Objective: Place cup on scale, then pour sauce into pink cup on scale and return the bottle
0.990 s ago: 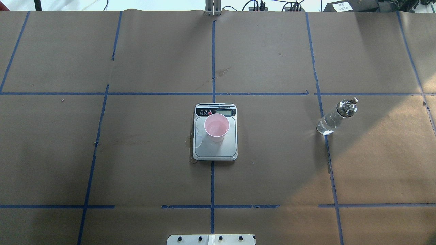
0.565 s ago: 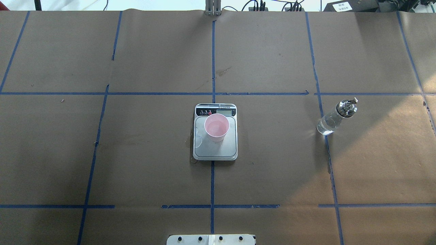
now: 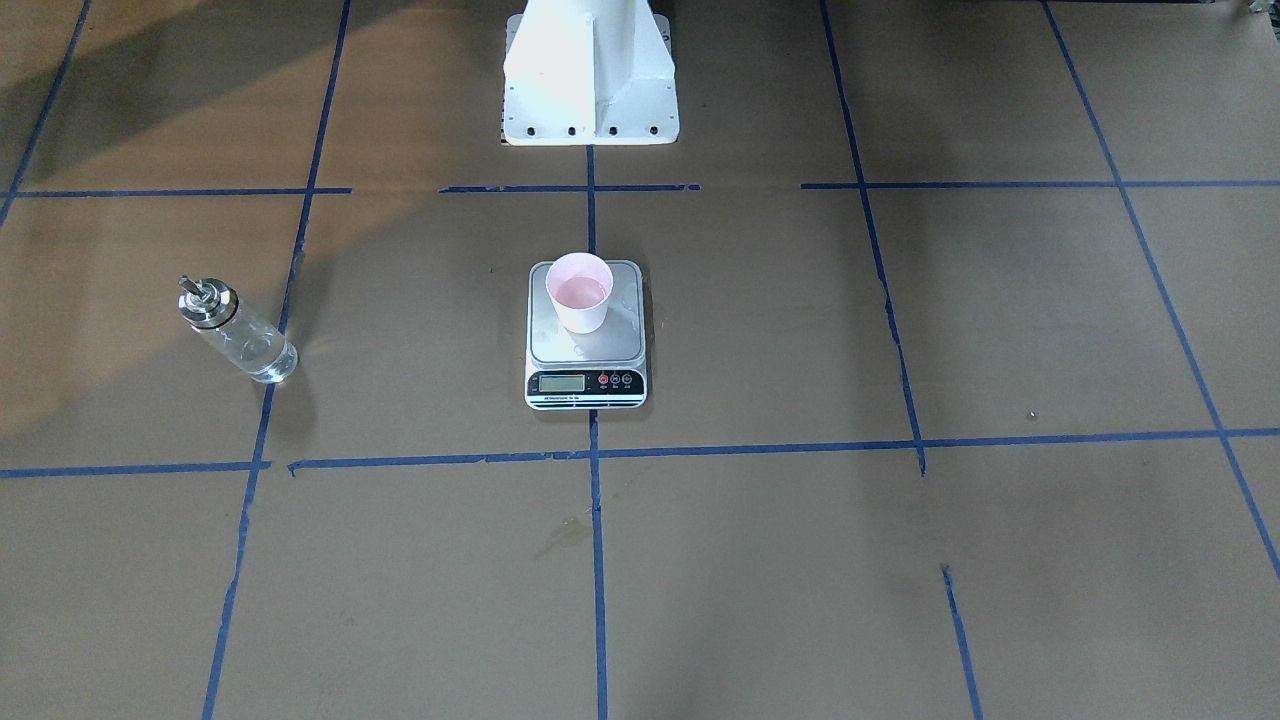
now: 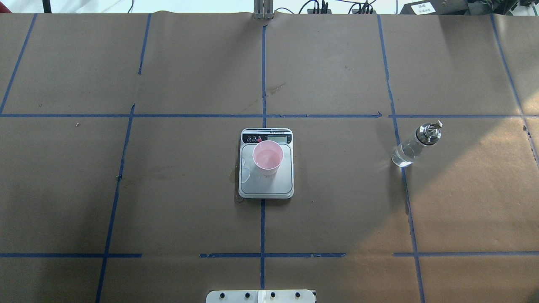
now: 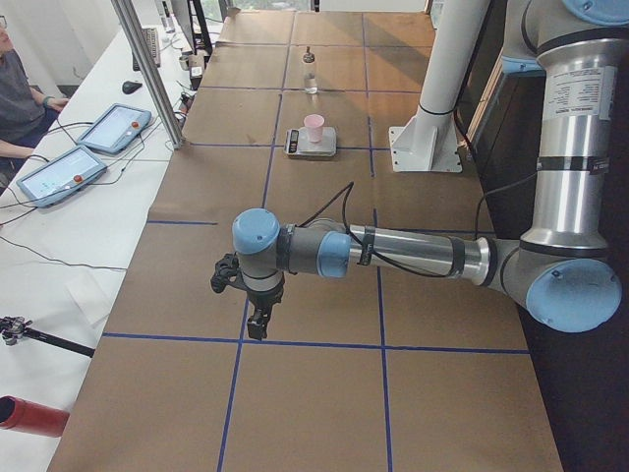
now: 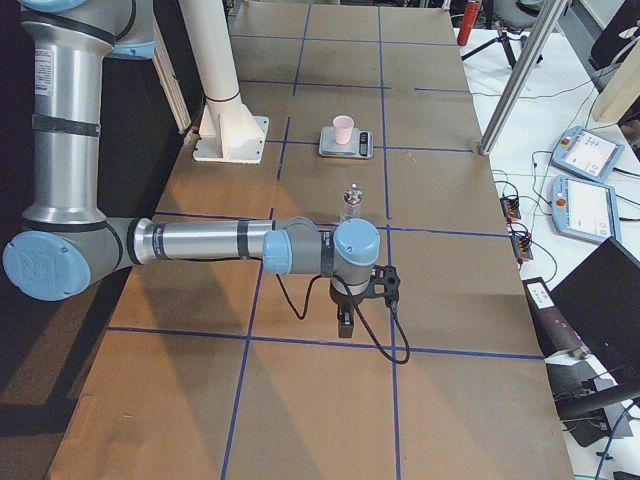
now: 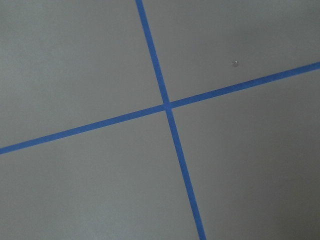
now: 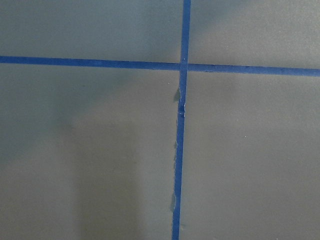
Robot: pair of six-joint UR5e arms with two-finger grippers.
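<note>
The pale pink cup [image 4: 268, 157] stands upright on the steel plate of the scale [image 4: 273, 188] at the table's middle, also in the front view [image 3: 579, 292]. The clear glass bottle [image 4: 410, 149] with silver cap and spout stands upright on the table, well to the right of the scale, with clear liquid in it. It shows at the left of the front view [image 3: 240, 336]. Both grippers show only in side views, far from these things. The left gripper [image 5: 257, 321] and the right gripper [image 6: 345, 324] point down over bare paper. I cannot tell whether they are open or shut.
The white robot pedestal [image 3: 590, 70] stands on the near side of the scale. Brown paper with blue tape lines [image 4: 262, 75] covers the table. Two tablets [image 5: 61, 173], a metal post [image 5: 147, 69] and an operator [image 5: 15, 93] are beside the far edge.
</note>
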